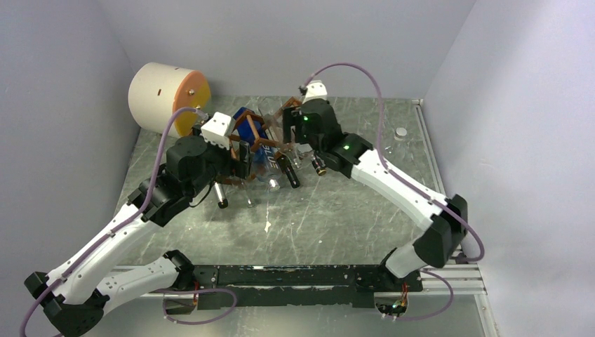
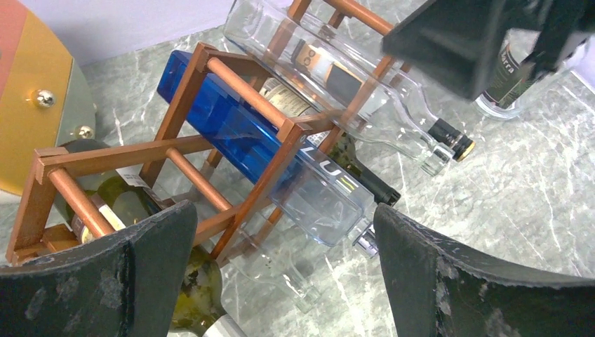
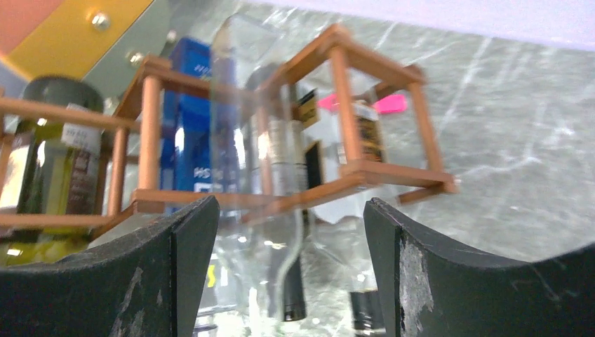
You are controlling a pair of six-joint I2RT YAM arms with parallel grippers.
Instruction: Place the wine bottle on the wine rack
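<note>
- Our left gripper [image 2: 284, 217] has its fingers [image 2: 119, 281] spread as wide as they go. They hold nothing and touch nothing.
- Straight ahead of those fingers stands the wine rack [image 2: 245, 91], a frame of reddish-brown bars with open cells. Its near corner lies just beyond the left-hand finger.
- A blue bottle [image 2: 231, 126] lies on its side through one cell. Its clear neck end points back toward the gap between our left fingers.
- A green bottle [image 2: 133, 203] lies low in the rack, just past the left-hand fingertip and partly hidden by it.
- The clear wine bottle [image 2: 330, 77] lies on its side across the upper part of the rack, farther from the left fingers than the blue bottle. Its clear neck sticks out past the bars, above the table [image 1: 337, 217].
- A dark bottle [image 2: 365, 179] lies beneath it, with its neck also pointing out of the rack.
- Our right gripper [image 3: 289, 207] is open too, with its fingers well apart and gripping nothing.
- In the right wrist view the clear wine bottle runs away from the gap between those fingers and into a rack cell. A dark neck shows low in the gap, clear of both fingers.
- The cream-and-orange drum [image 1: 165, 95] sits beyond the rack, off to the left of both pairs of fingers.
- From above, the rack lies between the two grippers, with each one close beside it.
</note>
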